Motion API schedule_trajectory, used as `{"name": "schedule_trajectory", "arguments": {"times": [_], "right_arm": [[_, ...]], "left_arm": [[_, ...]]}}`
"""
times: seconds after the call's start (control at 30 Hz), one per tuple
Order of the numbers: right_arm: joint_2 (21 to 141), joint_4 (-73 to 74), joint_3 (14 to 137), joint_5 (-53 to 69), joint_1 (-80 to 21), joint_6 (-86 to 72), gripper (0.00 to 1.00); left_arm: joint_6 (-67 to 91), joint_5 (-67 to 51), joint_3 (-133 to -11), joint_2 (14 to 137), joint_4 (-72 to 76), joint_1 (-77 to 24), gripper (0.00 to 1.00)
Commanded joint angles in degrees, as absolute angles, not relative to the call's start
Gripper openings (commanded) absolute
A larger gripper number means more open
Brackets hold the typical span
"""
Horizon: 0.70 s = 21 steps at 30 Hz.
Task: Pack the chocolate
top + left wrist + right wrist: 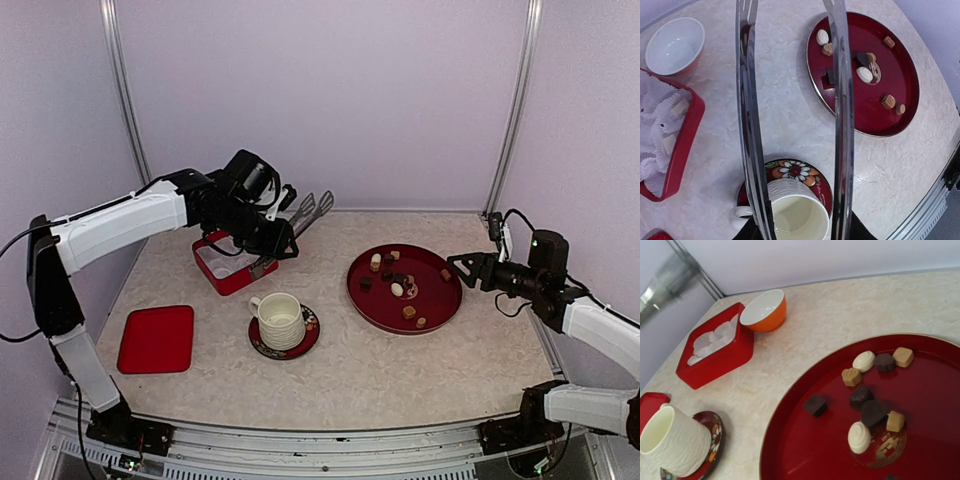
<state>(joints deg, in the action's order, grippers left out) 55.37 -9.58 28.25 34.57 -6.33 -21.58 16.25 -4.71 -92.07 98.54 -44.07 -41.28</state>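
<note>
Several chocolate pieces (860, 396), dark, tan and white, lie on the round red plate (404, 288), which the left wrist view also shows (900, 100). My left gripper (278, 244) is shut on the metal tongs (312, 208) and hangs above the red box (228, 265). From the left wrist, the tongs' two arms (747, 125) stand apart with nothing between them, over the cup (795, 215). My right gripper (464, 268) is open at the plate's right edge; its fingers are outside the right wrist view.
The red box (685, 135) holds white paper liners, and pale tan pieces seem to lie in two of them. An orange bowl (764, 310) stands behind it. The cream cup (280, 320) sits on a flowered saucer (305, 335). A red lid (157, 338) lies front left.
</note>
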Motion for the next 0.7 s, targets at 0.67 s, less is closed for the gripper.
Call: {"name": "schedule_trajectory", "arguments": {"times": [0.67], "right_arm": [[58.59, -5.05, 31.53, 29.60, -1.19, -20.14, 0.72]], "left_arm": [[13.61, -4.91, -114.12, 129.59, -49.33, -57.60, 0.41]]}}
